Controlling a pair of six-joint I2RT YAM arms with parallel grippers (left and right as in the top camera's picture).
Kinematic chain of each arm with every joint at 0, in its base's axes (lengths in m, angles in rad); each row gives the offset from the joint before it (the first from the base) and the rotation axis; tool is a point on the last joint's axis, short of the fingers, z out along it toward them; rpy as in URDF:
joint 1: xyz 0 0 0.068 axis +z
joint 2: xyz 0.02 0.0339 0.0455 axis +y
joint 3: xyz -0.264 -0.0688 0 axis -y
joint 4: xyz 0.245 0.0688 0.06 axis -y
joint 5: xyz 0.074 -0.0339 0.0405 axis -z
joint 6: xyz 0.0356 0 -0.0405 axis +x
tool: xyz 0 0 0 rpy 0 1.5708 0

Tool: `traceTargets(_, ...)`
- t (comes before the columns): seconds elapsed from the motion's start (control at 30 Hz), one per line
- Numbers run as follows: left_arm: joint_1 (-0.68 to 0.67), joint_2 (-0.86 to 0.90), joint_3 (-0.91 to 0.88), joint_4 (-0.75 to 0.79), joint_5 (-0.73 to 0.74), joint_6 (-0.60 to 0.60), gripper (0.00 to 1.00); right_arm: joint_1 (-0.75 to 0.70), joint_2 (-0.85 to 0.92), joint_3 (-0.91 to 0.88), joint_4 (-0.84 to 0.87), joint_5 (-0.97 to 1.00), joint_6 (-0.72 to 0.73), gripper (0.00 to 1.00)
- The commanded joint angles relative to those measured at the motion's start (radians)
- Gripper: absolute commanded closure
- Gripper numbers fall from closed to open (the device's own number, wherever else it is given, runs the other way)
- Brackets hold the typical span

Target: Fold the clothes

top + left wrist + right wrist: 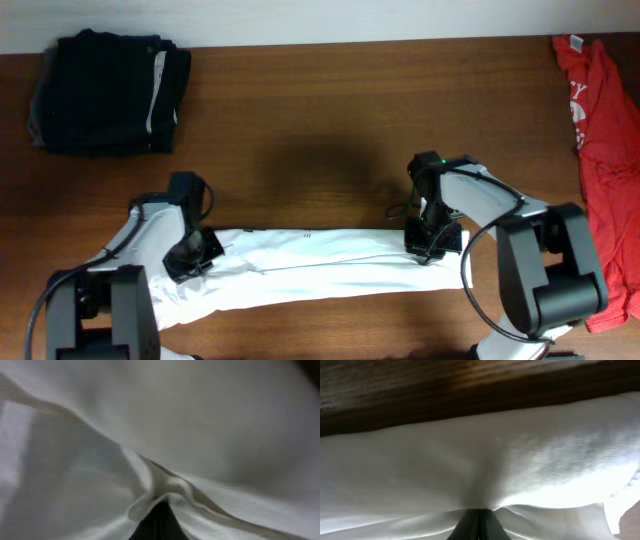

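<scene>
The shirt lies in a long white band near the table's front edge, and the left gripper and right gripper each clench a pucker at one end. It looks light and limp and would likely sag, so holding it by the ends suits. Cloth hides most of the fingers, and no print shows.

- Overhead looks straight down from far off, taking in the tabletop.
- Left wrist looks from very near onto the white T-shirt.
- Right wrist, equally near, shares that T-shirt, with tabletop at 12 o'clock.
</scene>
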Motion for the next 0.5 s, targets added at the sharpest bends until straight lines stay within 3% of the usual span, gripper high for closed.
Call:
traceTargets(0.0,0.072,0.019,-0.021,-0.003,-0.072,-0.032,0.99,-0.076,0.021,-0.031,0.032,0.095,0.019,0.96)
traceTargets(0.1,0.111,0.019,-0.021,-0.004,-0.072,-0.087,0.99,-0.138,0.021,-0.012,0.03,0.094,0.018,0.96)
traceTargets(0.33,0.227,0.019,0.002,0.012,-0.133,-0.087,0.99,-0.232,0.021,0.09,-0.014,0.106,-0.036,0.96)
traceTargets(0.47,0.282,0.011,0.07,-0.051,-0.137,-0.086,0.99,-0.235,0.02,0.205,-0.112,0.112,-0.038,0.96)
